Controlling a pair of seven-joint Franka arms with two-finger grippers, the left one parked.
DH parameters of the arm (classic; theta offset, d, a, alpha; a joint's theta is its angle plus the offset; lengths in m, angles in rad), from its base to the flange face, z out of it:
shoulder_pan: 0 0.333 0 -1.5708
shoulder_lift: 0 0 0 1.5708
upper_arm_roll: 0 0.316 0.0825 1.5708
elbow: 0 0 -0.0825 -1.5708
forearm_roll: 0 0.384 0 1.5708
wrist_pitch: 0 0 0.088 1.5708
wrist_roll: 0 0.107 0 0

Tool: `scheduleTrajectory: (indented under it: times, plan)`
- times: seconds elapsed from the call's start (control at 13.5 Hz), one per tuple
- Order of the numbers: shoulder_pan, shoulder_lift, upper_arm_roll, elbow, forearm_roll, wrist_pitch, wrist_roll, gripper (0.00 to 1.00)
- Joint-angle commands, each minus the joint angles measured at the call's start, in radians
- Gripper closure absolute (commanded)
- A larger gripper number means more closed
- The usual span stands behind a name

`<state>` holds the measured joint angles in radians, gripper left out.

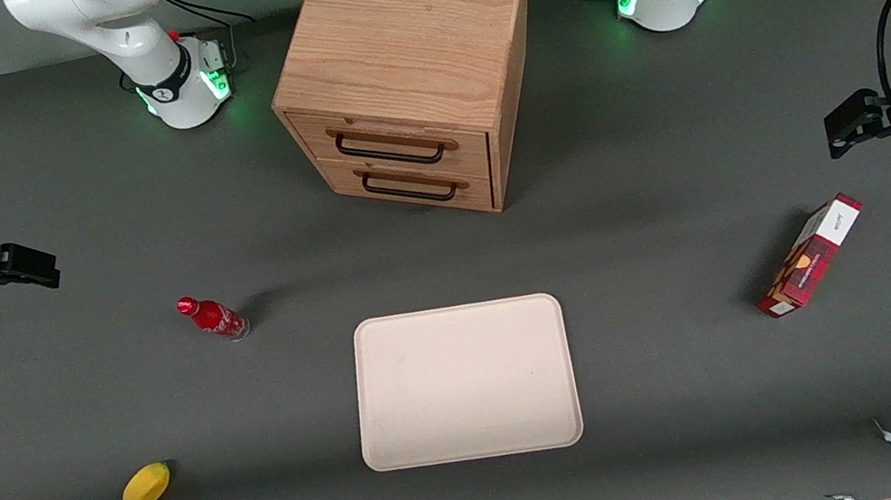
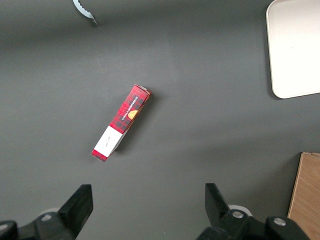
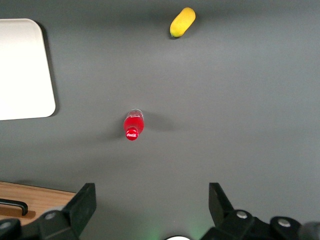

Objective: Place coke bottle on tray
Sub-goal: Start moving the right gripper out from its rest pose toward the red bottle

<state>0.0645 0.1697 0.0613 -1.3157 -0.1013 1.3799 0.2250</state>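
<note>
Nothing is done yet: the coke bottle (image 1: 213,317) stands upright on the table, near the empty tray (image 1: 463,382). The gripper (image 1: 42,267) hangs spread wide and empty, well apart from the bottle, toward the working arm's end; approach, grasp and placement all remain.

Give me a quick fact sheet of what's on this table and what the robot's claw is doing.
gripper: open, holding nothing, raised at the working arm's end of the table
coke bottle: upright on the table, beside the tray, not on it
tray: flat, nothing on it, in front of the drawers
drawer cabinet: wooden, both drawers shut
yellow fruit: nearer the front camera than the bottle
red and white box: toward the parked arm's end
</note>
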Motion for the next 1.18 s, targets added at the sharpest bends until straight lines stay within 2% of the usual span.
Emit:
scheduleTrajectory:
  times: [0.0,0.3,0.59,0.74,1.11]
  plan:
    - [0.035,0.008,-0.037,0.050,0.031,-0.036,0.030,0.00]
    - [0.035,0.011,-0.038,0.050,0.032,-0.038,0.031,0.00]
    - [0.020,0.037,-0.044,0.036,0.129,-0.013,0.028,0.00]
    - [0.009,0.054,-0.043,-0.003,0.166,0.050,-0.004,0.00]
    - [0.002,0.031,-0.037,-0.219,0.164,0.249,-0.044,0.00]
